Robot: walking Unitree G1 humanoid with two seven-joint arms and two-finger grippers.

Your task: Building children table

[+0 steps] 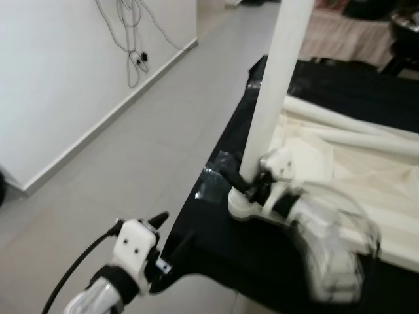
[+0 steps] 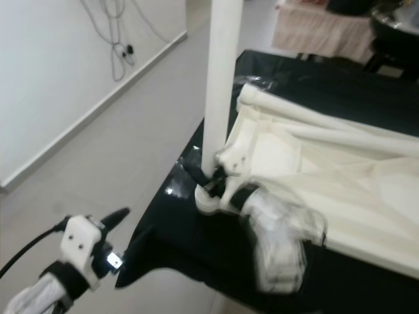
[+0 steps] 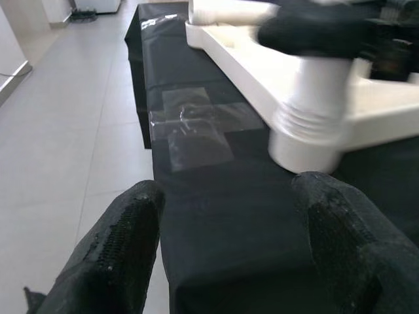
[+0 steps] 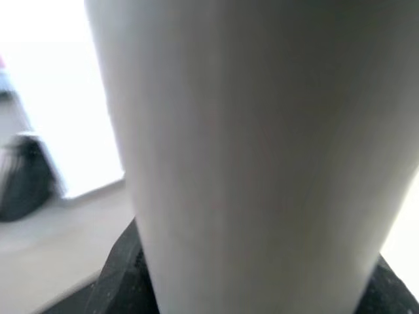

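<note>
Grey floor tiles, a white wall at ten o'clock, and a black-draped surface (image 1: 262, 261) carrying the white table parts.
Right pincer (image 1: 252, 186) grips the foot of the upright white table leg (image 1: 278, 78), a smooth round post standing in the corner socket of the upturned cream tabletop (image 2: 340, 183) at three o'clock. Its black fingers (image 4: 121, 275) press both sides of the post. Left pincer (image 3: 229, 242) hovers wide apart, holding nothing, at seven o'clock off the surface's edge; its rubbery, textured fingertips frame the black-draped surface.
</note>
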